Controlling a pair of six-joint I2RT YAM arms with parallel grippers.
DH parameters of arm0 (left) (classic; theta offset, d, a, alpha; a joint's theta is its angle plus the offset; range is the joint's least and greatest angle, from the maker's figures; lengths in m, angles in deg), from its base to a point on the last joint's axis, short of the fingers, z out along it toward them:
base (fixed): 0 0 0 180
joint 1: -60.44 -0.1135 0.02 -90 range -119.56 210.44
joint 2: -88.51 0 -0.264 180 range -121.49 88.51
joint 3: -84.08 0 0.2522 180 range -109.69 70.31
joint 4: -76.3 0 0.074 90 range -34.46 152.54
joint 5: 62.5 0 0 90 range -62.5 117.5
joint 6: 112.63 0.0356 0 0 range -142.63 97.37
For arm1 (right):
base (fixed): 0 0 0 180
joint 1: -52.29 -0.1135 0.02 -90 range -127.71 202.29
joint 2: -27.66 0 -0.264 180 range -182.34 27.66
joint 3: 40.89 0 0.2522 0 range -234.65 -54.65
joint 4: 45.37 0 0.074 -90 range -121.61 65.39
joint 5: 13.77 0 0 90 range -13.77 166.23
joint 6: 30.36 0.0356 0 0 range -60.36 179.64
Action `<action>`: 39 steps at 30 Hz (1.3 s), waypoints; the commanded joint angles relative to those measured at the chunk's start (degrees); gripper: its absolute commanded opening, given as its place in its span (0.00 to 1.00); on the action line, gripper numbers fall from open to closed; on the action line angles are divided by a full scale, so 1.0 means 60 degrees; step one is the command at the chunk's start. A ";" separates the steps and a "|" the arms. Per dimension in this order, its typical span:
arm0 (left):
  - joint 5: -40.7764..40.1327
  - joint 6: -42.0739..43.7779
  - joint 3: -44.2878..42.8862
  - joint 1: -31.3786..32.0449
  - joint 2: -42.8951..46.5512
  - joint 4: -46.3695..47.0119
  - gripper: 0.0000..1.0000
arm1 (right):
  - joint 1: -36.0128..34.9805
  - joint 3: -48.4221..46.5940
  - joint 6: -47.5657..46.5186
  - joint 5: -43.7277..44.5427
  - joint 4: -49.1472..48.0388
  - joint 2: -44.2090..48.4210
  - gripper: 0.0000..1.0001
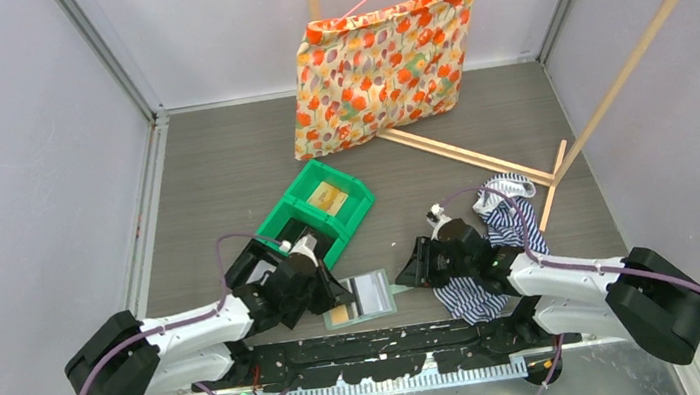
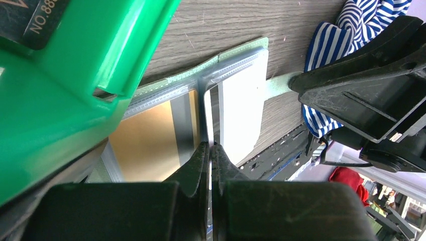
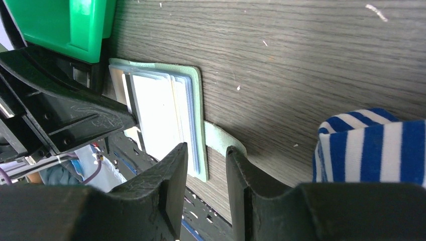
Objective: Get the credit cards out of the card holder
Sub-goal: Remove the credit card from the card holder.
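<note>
The card holder (image 1: 366, 296) lies open on the table (image 1: 222, 173) beside the green bin (image 2: 75, 75), with a tan card (image 2: 145, 145) and a white card (image 2: 241, 115) inside it. The left gripper (image 2: 211, 148) has its jaws pressed together at the holder's middle fold. The right gripper (image 3: 206, 155) has its jaws apart over the snap tab (image 3: 221, 138).

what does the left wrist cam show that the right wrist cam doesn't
Only left wrist: the broad face of the tan-gold plastic card in the sage-green soft wallet. Both: the left gripper at the wallet's centre fold, the right gripper at the snap tab, wallet, bright green plastic bin, blue-and-white striped cloth.
</note>
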 commanded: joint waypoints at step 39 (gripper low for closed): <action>-0.0169 0.0352 -0.0132 -0.0013 0.0220 -0.0580 0.01 | -0.0163 -0.0067 0.0279 0.0314 -0.0715 -0.0480 0.10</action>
